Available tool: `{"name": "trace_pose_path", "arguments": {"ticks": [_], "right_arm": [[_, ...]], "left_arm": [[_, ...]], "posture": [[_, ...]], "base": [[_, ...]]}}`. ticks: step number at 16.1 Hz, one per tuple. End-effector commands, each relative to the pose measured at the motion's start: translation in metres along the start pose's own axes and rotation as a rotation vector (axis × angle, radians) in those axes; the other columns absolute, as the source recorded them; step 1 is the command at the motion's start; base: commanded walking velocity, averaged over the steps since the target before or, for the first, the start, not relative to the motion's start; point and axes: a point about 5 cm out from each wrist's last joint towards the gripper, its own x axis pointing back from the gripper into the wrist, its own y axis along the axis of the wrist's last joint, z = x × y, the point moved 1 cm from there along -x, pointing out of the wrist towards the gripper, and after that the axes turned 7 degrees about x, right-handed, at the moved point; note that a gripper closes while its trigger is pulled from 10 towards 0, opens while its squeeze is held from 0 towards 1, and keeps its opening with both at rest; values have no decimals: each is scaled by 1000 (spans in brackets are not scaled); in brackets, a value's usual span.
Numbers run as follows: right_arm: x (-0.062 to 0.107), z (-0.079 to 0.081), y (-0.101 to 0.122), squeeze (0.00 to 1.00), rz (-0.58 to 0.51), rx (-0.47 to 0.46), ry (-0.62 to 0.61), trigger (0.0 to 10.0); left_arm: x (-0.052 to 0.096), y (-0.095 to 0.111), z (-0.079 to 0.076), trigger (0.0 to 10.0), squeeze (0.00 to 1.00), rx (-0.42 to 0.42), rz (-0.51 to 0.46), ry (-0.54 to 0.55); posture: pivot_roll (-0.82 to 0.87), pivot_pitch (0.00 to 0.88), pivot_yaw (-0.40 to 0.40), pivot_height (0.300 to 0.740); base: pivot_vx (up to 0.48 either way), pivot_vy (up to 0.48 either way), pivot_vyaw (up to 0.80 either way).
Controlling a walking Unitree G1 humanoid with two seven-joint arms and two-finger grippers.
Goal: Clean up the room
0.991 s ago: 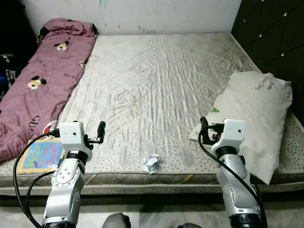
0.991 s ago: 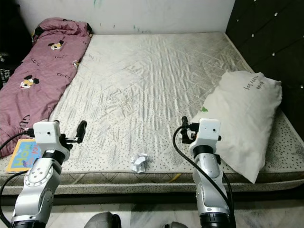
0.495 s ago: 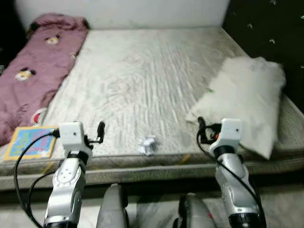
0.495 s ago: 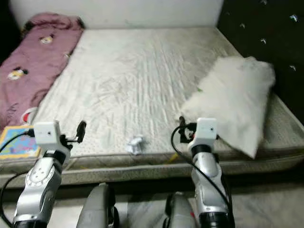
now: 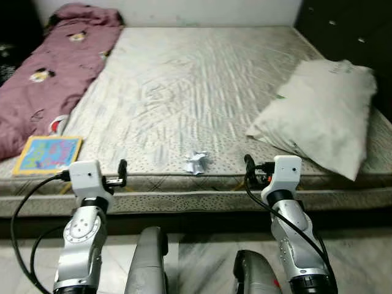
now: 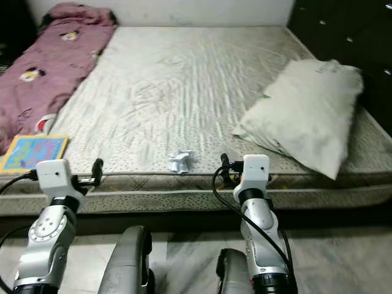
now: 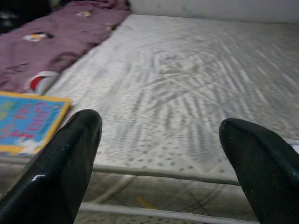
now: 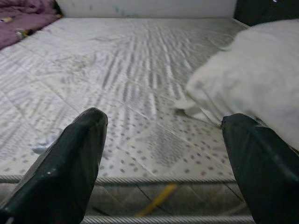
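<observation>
A: What do the head views give that the wrist views miss?

B: The whole bed (image 5: 202,73): a pink blanket (image 5: 55,67) along its left side, a white pillow (image 5: 321,113) on the right, a colourful book (image 5: 48,153) at the front left corner, and a crumpled paper (image 5: 196,163) near the front edge, about midway between the two arms. The robot's grey legs show below on the floor (image 5: 202,257).

A: And the wrist views?

B: The left wrist view looks low across the mattress, with the book (image 7: 23,121) beside one black finger and the blanket (image 7: 56,42) beyond. The right wrist view has the pillow (image 8: 252,88) close ahead and the paper (image 8: 46,142) as a small blur by one finger.

A: The grippers?

B: The left gripper (image 7: 163,163) has its fingers wide apart, holding nothing, held before the bed's front edge. The right gripper (image 8: 163,163) is likewise spread and empty, in front of the edge near the pillow.

A: Any containers?

B: None that I can make out.

A: Changed from a second ago?

B: The camera has pulled back and dipped: the grippers were over the mattress, and now sit at its front edge, with legs and floor in view. The things on the bed lie as they did
</observation>
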Motion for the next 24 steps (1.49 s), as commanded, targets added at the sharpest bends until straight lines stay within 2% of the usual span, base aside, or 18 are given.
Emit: {"name": "trace_pose_path", "arguments": {"ticks": [1, 3, 5, 7, 10, 13, 15, 17, 21, 24], "right_arm": [[-2, 2, 5, 0, -22, 6, 16, 10000], [-2, 4, 6, 0, -26, -7, 33, 10000], [0, 22, 11, 0, -56, -6, 154, 10000], [1, 29, 13, 0, -69, 5, 196, 10000], [1, 30, 12, 0, -64, 7, 206, 10000], [0, 33, 14, 0, -78, 38, 240, 10000], [0, 33, 14, 0, -78, 18, 235, 10000], [-2, 30, 14, 0, -68, 2, 228, 10000], [-2, 32, 14, 0, -77, 28, 244, 10000], [-2, 34, 14, 0, -76, 40, 252, 10000]], "left_arm": [[-2, 4, -1, 10000, 0, -8, -11, -4], [-2, 3, -2, 10000, 0, -7, -9, -2], [-3, 4, -2, 10000, 0, -7, -10, -3], [-3, 4, -2, 10000, 0, -7, -11, -2], [-3, 5, -2, 10000, 0, -6, -11, 0], [-5, 5, -3, 10000, 0, -4, -9, -5], [-6, 5, -4, 10000, 0, 5, -9, -14], [-7, 6, -6, 10000, 0, 21, -11, -34], [-8, 5, -8, 10000, 0, 28, -12, -40], [-8, 5, -9, 10000, 0, 33, -11, -47]], "posture": [[49, 39, 24, 576], [48, 38, 24, 551], [47, 40, 23, 551], [47, 40, 23, 551], [49, 47, 23, 551], [48, 57, 23, 551], [47, 54, 22, 551], [44, 54, 21, 551], [43, 51, 20, 551], [39, 49, 19, 551]], "base": [[0, 0, 0], [0, 0, 0], [0, 0, 0], [0, 0, 0], [0, 0, 173], [0, 0, 800], [0, 0, 631], [0, 0, 0], [0, 0, 0], [92, 0, 567]]}}
